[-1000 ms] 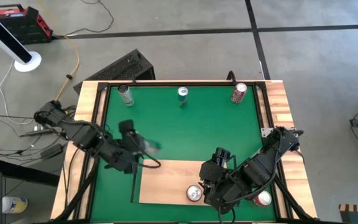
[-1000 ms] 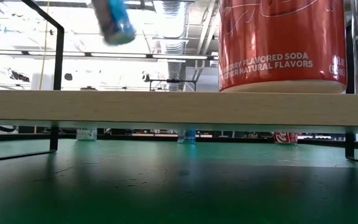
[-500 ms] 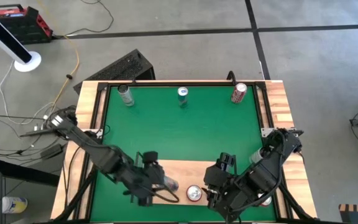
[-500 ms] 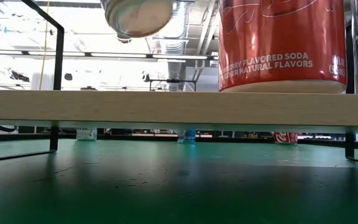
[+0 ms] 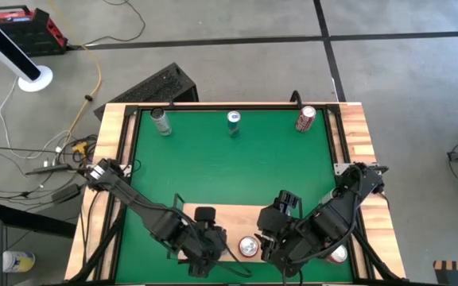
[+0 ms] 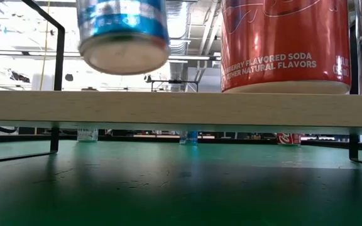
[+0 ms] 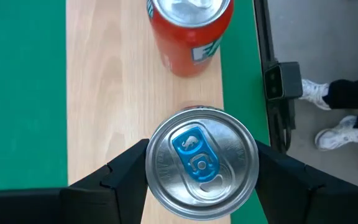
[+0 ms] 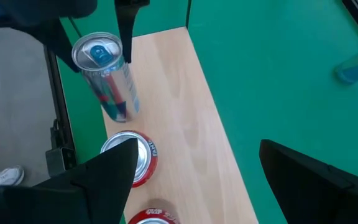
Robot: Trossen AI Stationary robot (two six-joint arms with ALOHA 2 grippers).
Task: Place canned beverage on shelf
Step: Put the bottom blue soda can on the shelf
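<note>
- Left gripper point(image 7: 201, 177) clenched on the blue can point(image 7: 201, 164), one dark finger on each side of the body, tab end facing the wrist camera.
- Blue can hanging above the shelf point(image 5: 213, 218), near the shelf's left half, bottom rim clearly off the board in the low view point(image 6: 123, 34).
- Slightly tilted there, base showing more than a level can would: likely to land on one edge and rock or topple if let go from this height.
- Just beside it along the shelf, a red can point(image 5: 248, 247) already upright; a second red can point(image 5: 337, 254) farther along, toward the shelf's right end.
- Too close a descent toward the red can point(image 7: 189, 28): risk of a finger or the blue can knocking it over or pushing it along the board.
- Bare wood along the shelf's edge point(image 7: 263, 74): risk of catching the can's base on the way down or setting it half off the board.
- Right gripper point(image 8: 194, 171) spread wide and empty, hovering over the shelf beside the red can point(image 8: 131, 157); any drift toward the left arm risks a clash over the board.
- Three more cans point(image 5: 233, 120) well apart from the shelf, at the far edge of the green mat point(image 5: 237, 171); no threat to them here.
</note>
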